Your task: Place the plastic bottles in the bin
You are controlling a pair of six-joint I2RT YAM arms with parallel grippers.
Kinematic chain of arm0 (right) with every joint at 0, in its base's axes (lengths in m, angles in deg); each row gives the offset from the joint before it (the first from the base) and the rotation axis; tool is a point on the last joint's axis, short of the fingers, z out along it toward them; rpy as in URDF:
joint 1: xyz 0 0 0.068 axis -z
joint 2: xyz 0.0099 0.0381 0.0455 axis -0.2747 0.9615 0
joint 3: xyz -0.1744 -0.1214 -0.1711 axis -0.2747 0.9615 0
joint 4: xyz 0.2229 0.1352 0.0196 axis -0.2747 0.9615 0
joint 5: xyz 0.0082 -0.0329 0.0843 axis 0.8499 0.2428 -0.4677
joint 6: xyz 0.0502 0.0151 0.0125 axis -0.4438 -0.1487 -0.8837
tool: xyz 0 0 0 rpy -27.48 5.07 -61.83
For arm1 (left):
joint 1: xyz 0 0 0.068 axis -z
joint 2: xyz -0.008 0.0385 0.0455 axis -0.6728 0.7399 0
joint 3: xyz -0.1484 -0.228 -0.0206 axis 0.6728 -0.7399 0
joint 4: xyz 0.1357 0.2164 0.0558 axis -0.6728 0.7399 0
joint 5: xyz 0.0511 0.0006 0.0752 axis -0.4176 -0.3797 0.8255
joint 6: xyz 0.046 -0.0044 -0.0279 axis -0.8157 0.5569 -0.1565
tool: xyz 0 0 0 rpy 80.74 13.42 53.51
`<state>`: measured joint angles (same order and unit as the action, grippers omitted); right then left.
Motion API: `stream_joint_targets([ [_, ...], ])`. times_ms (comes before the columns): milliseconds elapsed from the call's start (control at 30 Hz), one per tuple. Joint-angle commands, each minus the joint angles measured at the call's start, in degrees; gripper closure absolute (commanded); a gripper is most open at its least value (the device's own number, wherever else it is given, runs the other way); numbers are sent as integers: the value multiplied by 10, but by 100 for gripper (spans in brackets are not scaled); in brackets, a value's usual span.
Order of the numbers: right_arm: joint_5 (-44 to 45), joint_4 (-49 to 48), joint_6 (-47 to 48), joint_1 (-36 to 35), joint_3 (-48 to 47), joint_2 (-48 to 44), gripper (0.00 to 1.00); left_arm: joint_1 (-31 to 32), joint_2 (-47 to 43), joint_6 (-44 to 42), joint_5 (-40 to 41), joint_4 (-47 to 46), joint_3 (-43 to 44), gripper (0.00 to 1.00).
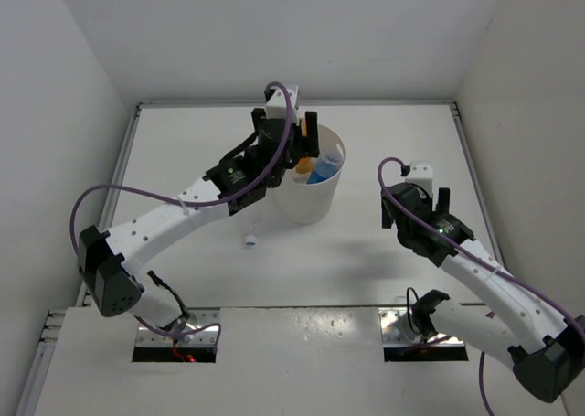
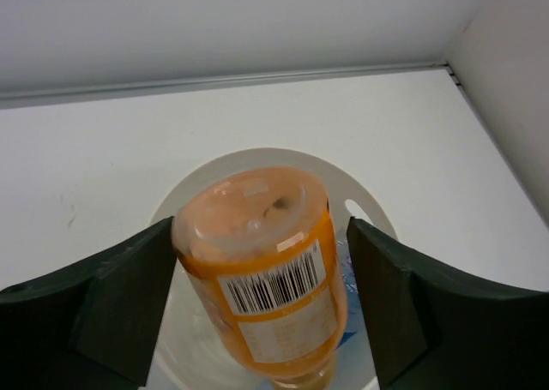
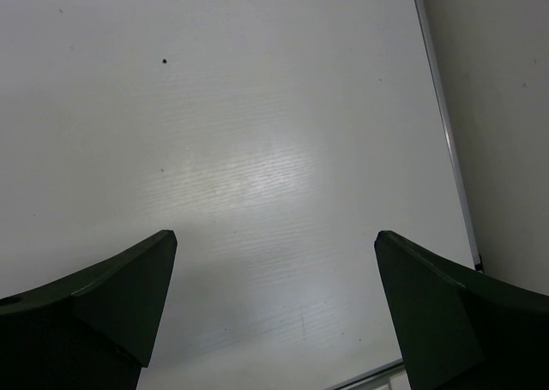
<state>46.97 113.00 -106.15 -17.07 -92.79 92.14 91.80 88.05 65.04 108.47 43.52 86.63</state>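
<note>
My left gripper (image 1: 297, 137) hangs over the cream-white bin (image 1: 311, 197) with its jaws open. The orange bottle (image 2: 266, 279) stands cap-down between the fingers, inside the bin's rim (image 2: 184, 189). It touches the left finger, and a gap separates it from the right one. From above, the orange bottle (image 1: 303, 166) lies in the bin beside the blue-labelled bottle (image 1: 324, 167). A sliver of blue (image 2: 343, 321) shows beside it in the left wrist view. One of the two clear bottles is partly visible, the other is not. My right gripper (image 1: 416, 206) is open and empty above bare table (image 3: 274, 236).
A clear bottle with a small white cap lies on the table in front of the bin. White walls enclose the table at the back and both sides. The table's right edge (image 3: 446, 150) runs close to the right gripper.
</note>
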Motion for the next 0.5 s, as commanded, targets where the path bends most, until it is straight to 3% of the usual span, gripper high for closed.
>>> stream_joint_targets([
  [0, -1, -18, 7, 3, -13, -7, 0, -6, 13, -14, 11, -2, 30, 13],
  [33, -1, -18, 7, 3, -13, -7, 0, -6, 13, -14, 11, -2, 36, 3],
  [133, -1, -18, 7, 3, -13, -7, 0, -6, 13, -14, 11, -2, 36, 0],
  [300, -1, -18, 7, 3, -13, -12, 0, -37, -40, -1, 109, 35, 41, 0],
  [400, -6, -18, 7, 3, -13, -12, 0, -81, -132, 32, 99, 35, -31, 0],
  [467, -6, -18, 7, 3, -13, -12, 0, -141, -184, 32, 32, 12, -120, 0],
])
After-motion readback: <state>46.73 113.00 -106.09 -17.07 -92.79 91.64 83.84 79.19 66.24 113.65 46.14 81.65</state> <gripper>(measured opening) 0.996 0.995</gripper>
